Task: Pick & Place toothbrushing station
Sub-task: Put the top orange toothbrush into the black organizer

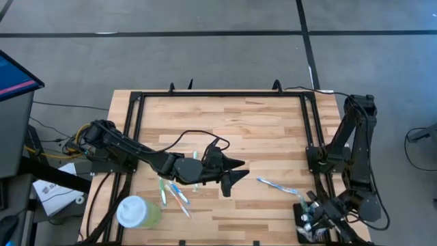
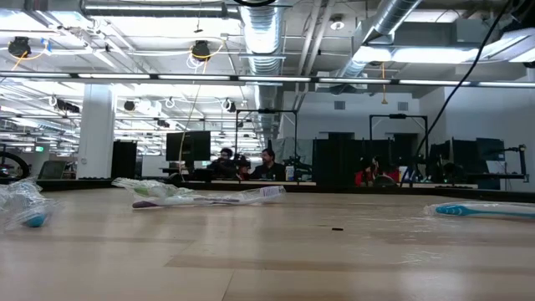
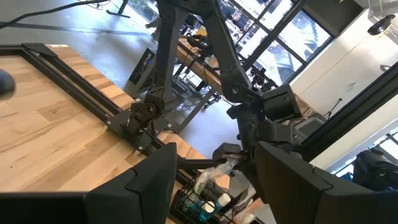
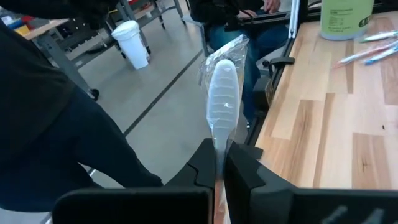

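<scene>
While the right gripper (image 4: 219, 163) was clenched on a plastic-wrapped white toothbrush (image 4: 222, 102) above the small black slotted toothbrushing station (image 1: 308, 224) at the wooden tabletop's (image 1: 273, 137) near right corner, the left gripper (image 1: 235, 171) hovered released mid-tabletop.

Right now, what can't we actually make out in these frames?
- Toothbrushing station: high view, covered by the right claw.
- Wrapped toothbrush in the right claw: right wrist view, handle hidden between the fingers.
- Station's slots: left wrist view, blocked by the station's contents and cut by the bottom edge.
</scene>
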`<state>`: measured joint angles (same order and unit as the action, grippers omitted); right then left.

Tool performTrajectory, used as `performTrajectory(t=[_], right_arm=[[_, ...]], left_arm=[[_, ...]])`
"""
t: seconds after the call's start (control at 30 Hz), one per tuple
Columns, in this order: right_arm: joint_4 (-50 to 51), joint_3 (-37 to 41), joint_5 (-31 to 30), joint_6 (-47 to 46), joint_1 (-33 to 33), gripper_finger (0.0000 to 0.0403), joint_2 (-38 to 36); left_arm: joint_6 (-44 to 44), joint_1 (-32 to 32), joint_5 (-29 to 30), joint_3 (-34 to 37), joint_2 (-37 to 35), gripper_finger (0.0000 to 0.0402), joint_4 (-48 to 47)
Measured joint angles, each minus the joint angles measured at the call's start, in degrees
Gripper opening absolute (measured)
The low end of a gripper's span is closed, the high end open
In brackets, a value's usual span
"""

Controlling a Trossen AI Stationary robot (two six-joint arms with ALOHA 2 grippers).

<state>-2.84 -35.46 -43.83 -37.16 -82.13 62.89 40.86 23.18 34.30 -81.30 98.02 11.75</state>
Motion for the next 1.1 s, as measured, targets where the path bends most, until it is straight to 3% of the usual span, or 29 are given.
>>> performTrajectory(t=[0.73, 1.1], right_arm=[[2.44, 0.0, 0.31, -3.3, -1.86, 0.0023, 0.22], [2.52, 0.0, 1.77, -3.39, -1.86, 0.0013, 0.22]], left_arm=[[-0.06, 0.0, -0.02, 0.0, 0.0, 0.0213, -0.02], [-0.04, 0.0, -0.01, 0.0, 0.0, 0.0213, -0.04]])
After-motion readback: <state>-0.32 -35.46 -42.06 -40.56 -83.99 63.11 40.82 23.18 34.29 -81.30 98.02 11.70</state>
